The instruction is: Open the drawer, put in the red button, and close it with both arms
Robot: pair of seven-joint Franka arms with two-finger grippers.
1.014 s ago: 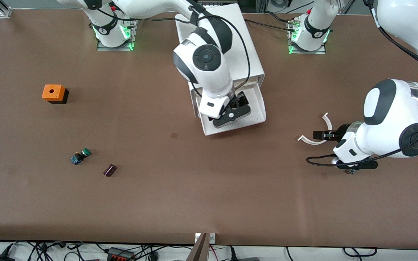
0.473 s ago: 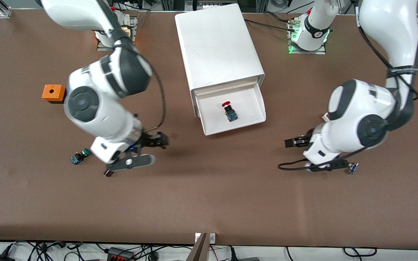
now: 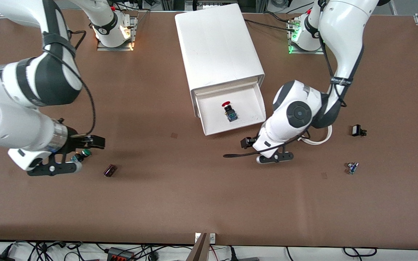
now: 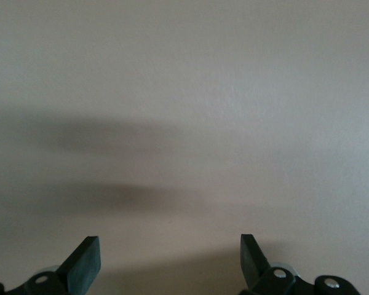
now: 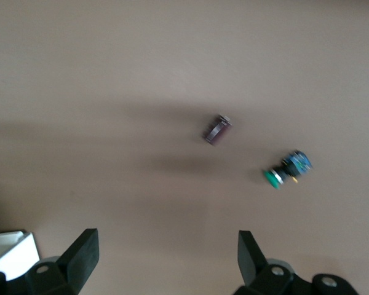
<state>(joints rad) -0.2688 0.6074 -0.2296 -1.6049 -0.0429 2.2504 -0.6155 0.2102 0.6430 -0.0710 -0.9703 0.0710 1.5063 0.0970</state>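
The white cabinet (image 3: 216,43) stands at the table's middle, near the arms' bases. Its drawer (image 3: 258,99) is pulled out, and the red button (image 3: 228,108) lies in it, red cap toward the cabinet. My left gripper (image 3: 246,142) is open and empty over bare table just in front of the drawer's front edge. The left wrist view shows its fingers wide apart (image 4: 170,246) over bare table. My right gripper (image 3: 94,140) is open and empty (image 5: 168,243) over the table beside the green-capped button (image 3: 82,154).
A small purple part (image 3: 110,170) lies near the green button; both show in the right wrist view: the green button (image 5: 287,170) and the purple part (image 5: 218,129). A white curved piece (image 3: 319,139), a small black part (image 3: 357,130) and a small blue part (image 3: 351,167) lie toward the left arm's end.
The right gripper left the red button in the drawer and swung out to the right arm's end of the table. The left gripper moved in to the drawer's front.
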